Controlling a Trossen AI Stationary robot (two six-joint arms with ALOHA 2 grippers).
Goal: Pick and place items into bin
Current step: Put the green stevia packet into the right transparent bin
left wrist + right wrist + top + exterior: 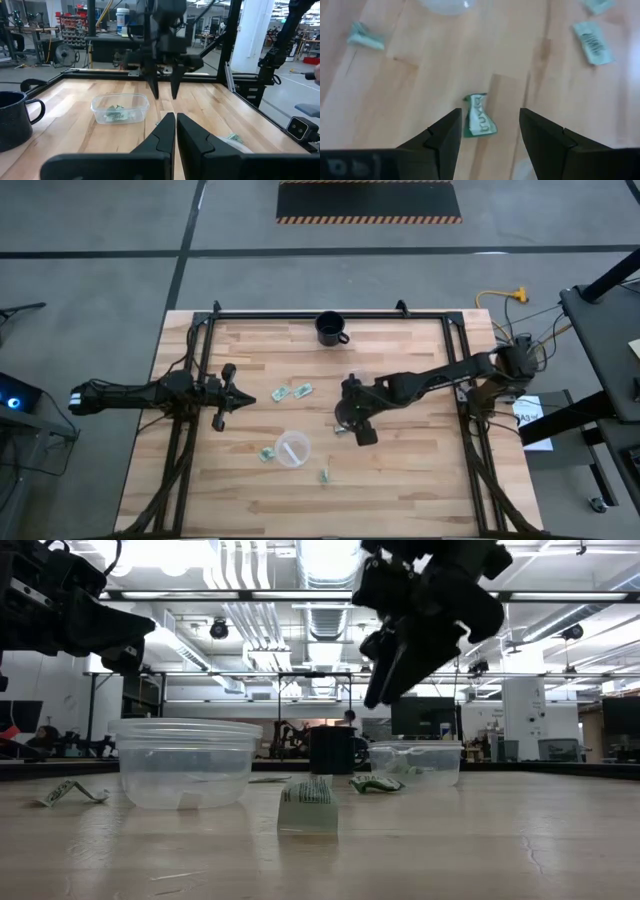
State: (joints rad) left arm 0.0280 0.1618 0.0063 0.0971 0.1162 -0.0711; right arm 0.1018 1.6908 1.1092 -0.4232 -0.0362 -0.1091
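Starting at the front edge of the table (420,480) with a lone wrapped piece (325,476), green and white, sitting on the bare wood. Just behind it, the round clear bin (292,437), standing upright, with a second piece (267,454) lying close beside its left wall, not inside.

Moving in to mid-table, and over to the right gripper (489,115): hanging above the boards, pointing down, fingers about half open and holding nothing. Directly beneath the gap, a crumpled piece (480,122) flat on the wood, touched by neither finger. Close by, from the left wrist view, a second clear tub (102,102), with some green wrapping lying inside it.

Across to the left side now, at about the same depth: the left gripper (175,116), held off the table, fingers pressed together, gripping nothing, aimed toward the middle. Between the two grippers, nearer the left one, a pair of flat pieces (279,394) and (302,389), side by side on the wood, well apart from either bin.

Finally, out at the far edge, the black mug (332,328), upright, handle pointing toward the right arm's side, well clear of everything else.
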